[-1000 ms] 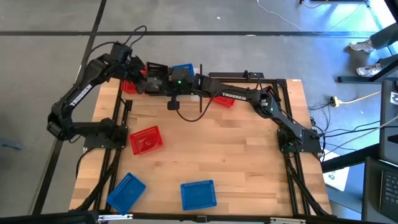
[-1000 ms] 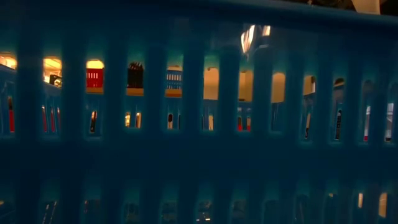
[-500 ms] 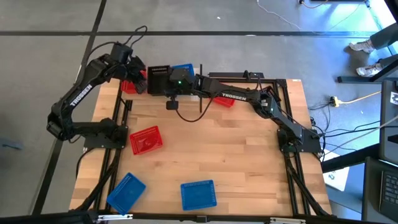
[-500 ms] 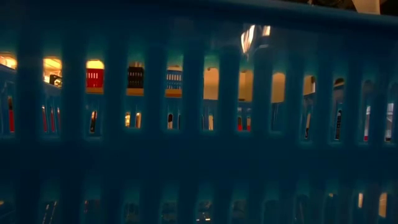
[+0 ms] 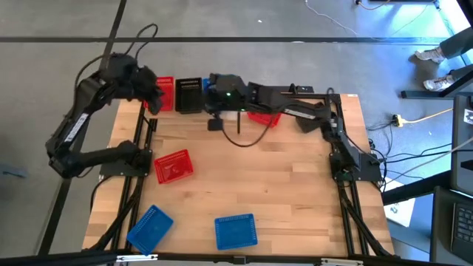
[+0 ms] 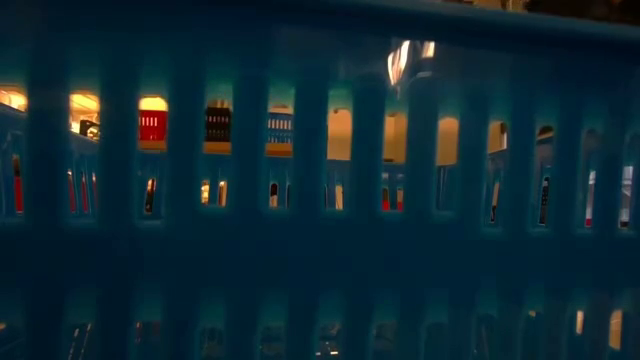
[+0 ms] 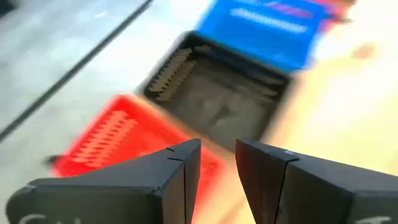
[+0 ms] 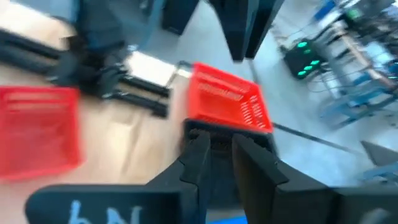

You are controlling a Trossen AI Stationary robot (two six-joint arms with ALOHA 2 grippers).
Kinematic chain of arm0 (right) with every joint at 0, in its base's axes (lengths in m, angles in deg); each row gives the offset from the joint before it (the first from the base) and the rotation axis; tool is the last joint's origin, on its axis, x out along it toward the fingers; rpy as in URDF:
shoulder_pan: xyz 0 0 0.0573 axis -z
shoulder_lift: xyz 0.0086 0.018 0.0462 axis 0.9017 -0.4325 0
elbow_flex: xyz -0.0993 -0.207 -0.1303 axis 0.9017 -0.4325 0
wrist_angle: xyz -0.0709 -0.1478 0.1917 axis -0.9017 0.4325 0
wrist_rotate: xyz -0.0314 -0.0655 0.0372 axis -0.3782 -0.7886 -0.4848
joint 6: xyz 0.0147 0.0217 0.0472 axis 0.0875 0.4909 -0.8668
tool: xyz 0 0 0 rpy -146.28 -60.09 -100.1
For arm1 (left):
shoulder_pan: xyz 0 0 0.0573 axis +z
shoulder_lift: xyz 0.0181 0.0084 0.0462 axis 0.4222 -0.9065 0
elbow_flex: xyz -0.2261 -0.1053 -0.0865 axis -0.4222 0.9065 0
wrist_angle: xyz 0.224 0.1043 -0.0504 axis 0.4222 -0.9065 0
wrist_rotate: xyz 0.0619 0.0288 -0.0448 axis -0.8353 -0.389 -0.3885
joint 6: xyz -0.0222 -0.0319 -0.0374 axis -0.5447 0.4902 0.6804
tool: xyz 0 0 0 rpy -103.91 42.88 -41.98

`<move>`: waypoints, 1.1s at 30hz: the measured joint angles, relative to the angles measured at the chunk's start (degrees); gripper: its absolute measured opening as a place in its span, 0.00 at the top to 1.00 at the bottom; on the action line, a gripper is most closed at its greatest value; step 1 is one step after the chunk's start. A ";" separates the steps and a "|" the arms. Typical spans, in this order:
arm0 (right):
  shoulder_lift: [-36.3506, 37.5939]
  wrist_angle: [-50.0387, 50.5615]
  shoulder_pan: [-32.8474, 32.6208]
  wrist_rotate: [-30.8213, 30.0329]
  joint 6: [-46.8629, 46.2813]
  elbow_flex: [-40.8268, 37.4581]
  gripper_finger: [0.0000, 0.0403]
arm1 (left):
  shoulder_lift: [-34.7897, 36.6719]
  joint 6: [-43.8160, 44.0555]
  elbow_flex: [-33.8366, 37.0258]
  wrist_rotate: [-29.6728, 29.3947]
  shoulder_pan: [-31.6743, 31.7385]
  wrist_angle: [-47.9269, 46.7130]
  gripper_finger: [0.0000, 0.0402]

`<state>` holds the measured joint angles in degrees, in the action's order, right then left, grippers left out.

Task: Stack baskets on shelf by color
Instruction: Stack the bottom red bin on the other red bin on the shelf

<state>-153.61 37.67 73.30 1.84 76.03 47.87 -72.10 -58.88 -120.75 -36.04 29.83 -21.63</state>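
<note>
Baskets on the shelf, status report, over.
Left gripper open, beside red basket. Right gripper open, empty, over black basket. Nothing in the way.

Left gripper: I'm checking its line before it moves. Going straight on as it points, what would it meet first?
Probably the black basket, dead ahead of the left gripper in its wrist view; the red basket lies off to one side. Depth is unclear.

Far edge, shelf point(image 5: 222, 111): crowded. Red basket point(image 5: 164, 94) and black basket point(image 5: 188, 95) side by side, right gripper point(image 5: 212, 94) just beside the black one, left gripper point(image 5: 155, 100) at the red one's outer side; another red basket point(image 5: 263, 117) lies under the right arm.

Tabletop point(image 5: 281, 185) centre and right: open passage.

Near-left: loose red basket point(image 5: 174, 166), two blue baskets point(image 5: 150, 227) point(image 5: 236, 231).

Low view: blocked, apparently by a blue basket wall.
</note>
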 joint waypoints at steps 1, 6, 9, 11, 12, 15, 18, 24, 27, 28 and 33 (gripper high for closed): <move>1.27 3.08 -0.35 0.66 0.00 0.00 0.83 | 1.04 0.74 -0.07 1.82 -0.74 -1.12 0.77; 5.96 15.23 -0.95 9.44 -3.52 0.00 0.83 | 5.37 2.25 -0.05 6.92 -4.78 -9.81 0.77; 7.46 21.38 -1.45 12.59 -4.68 0.00 0.83 | 7.74 2.10 -0.05 7.93 -7.24 -15.43 0.77; 7.99 25.48 -2.63 12.63 -4.64 -0.02 0.83 | 9.21 2.21 -0.05 10.30 -8.76 -17.83 0.77; 8.14 26.80 -3.37 12.80 -4.64 -0.02 0.83 | 9.91 2.26 -0.04 11.52 -9.45 -18.69 0.77; 8.69 31.20 -5.98 13.19 -7.22 -0.07 0.83 | 12.40 2.34 0.98 15.34 -11.02 -19.86 0.77; 9.46 33.42 -8.54 13.18 -13.79 -0.09 0.83 | 15.03 2.37 3.55 19.56 -11.95 -20.25 0.77; 11.44 33.82 -13.76 13.15 -28.92 -0.09 0.83 | 19.67 1.19 10.23 25.71 -12.83 -20.14 0.77; 12.18 34.37 -15.53 13.15 -36.52 -0.09 0.83 | 21.11 0.54 12.80 26.25 -12.90 -20.11 0.77; 12.30 34.73 -15.97 13.09 -38.48 -0.09 0.83 | 21.18 0.50 13.23 26.23 -12.90 -19.99 0.77; 13.16 41.05 -17.44 11.56 -43.36 -0.09 0.83 | 21.16 0.40 13.70 26.32 -12.90 -17.77 0.77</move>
<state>-140.45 78.72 55.85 13.40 32.67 47.78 -50.94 -58.48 -107.05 -9.72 16.94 -39.40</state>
